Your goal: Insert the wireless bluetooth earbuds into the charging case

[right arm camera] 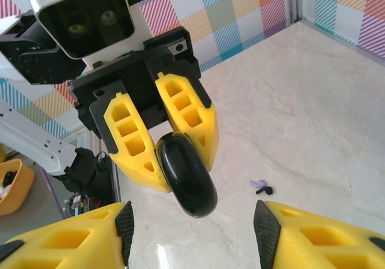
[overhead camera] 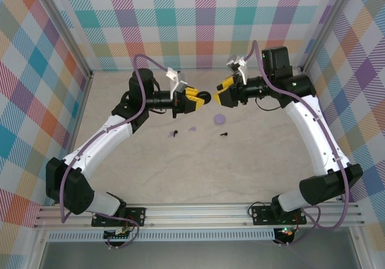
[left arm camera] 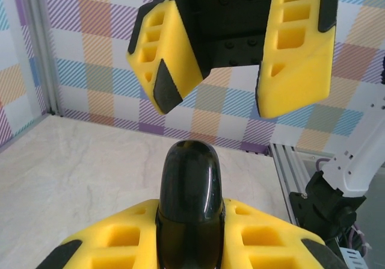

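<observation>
Table: pale marble-look top (overhead camera: 252,173), bare in front of the arm bases.
Black bud, left: on the table (overhead camera: 175,133), below and in front of the left gripper, well apart from its fingers; a lilac speck lay just beside it.
Same pair, right wrist view: black bud with lilac bud (right arm camera: 262,188) side by side on the table, beyond the right finger.
Black bud, right: (overhead camera: 224,134) alone on the table, in front of the right gripper, not touched.
Lilac bud: (overhead camera: 192,128) between the two black ones, slightly farther back.
Lilac puck: (overhead camera: 219,119) flat on the table, just under the gap between the two grippers.
Left gripper: (overhead camera: 197,98) raised, clamped on the black case (left arm camera: 189,188); case stuck out past the fingertips.
Right gripper: (overhead camera: 221,95) raised, facing the left one, fingers (left arm camera: 296,52) spread wide with nothing between them; the case tip was close but apart.
Far: plaid back wall (overhead camera: 198,16).
</observation>
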